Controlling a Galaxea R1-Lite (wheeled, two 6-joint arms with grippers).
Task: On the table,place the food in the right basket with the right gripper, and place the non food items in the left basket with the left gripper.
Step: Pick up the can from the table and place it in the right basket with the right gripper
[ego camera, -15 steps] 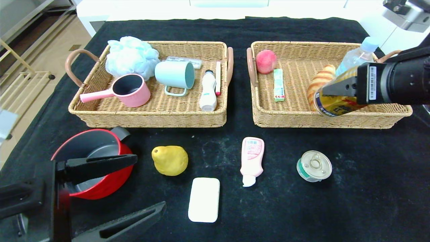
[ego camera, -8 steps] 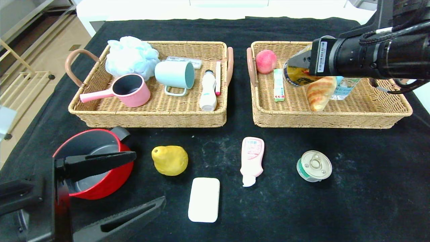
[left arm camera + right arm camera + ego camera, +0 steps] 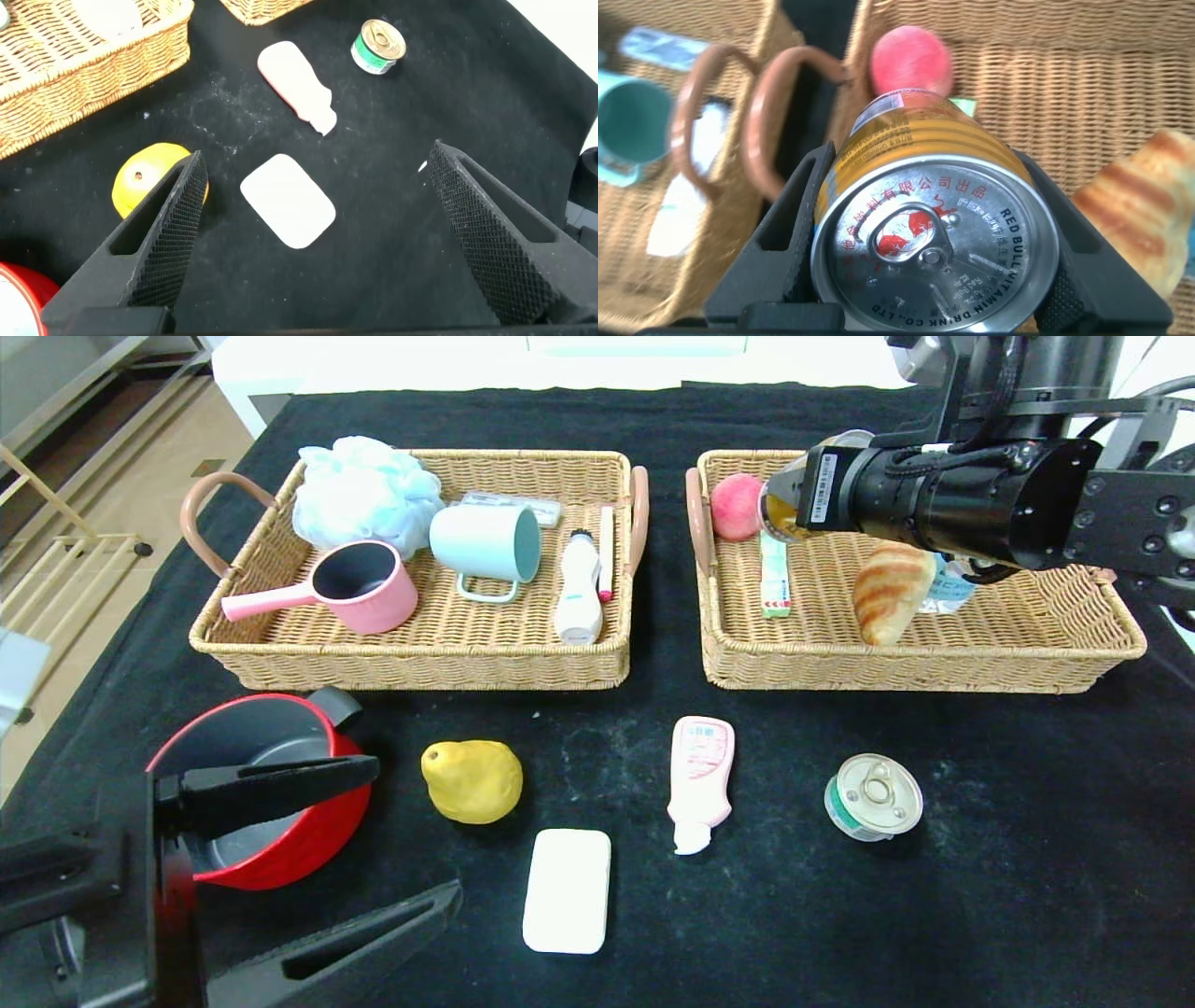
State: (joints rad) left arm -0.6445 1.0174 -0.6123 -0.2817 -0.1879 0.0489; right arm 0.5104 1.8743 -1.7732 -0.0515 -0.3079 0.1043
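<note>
- Red Bull can (image 3: pixel 934 247), gold, lying on its side in the clamped jaws of the right gripper (image 3: pixel 780 504), above the right basket (image 3: pixel 1027 658) beside a peach (image 3: pixel 736 506).
- Right basket: also holds a bread roll (image 3: pixel 887 590) and a green packet (image 3: pixel 774 574).
- Left gripper (image 3: pixel 327 859): jaws wide, holding nothing, high over the table's near left corner by a red pot (image 3: pixel 233 733).
- Black table (image 3: pixel 1027 859): yellow pear (image 3: pixel 473 780), white soap bar (image 3: pixel 567 890), pink bottle (image 3: pixel 700 767), small tin (image 3: pixel 873 796).
</note>
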